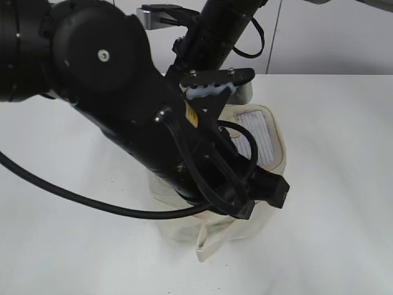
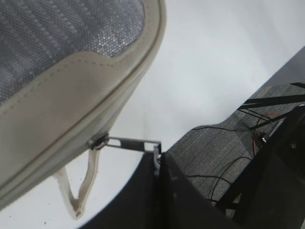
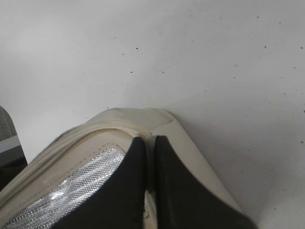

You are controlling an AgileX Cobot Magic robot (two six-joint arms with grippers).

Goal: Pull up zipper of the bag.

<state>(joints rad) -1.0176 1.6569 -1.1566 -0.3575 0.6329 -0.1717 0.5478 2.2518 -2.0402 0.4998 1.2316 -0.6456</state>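
Note:
The cream-white bag stands mid-table, mostly hidden behind my left arm; part of its grey mesh lid shows. In the left wrist view the zipper runs under the lid rim. A silver pull stretches sideways from it, its far end pinched in my shut left gripper. My right gripper is shut on the bag's cream rim at a lid corner, beside the mesh. The cream strap hangs at the bag's front and also shows in the left wrist view.
The white table surrounds the bag. The left wrist view shows the table edge, with grey floor, cables and a black frame beyond it. My right arm comes down from the back. My left arm's cable loops over the table.

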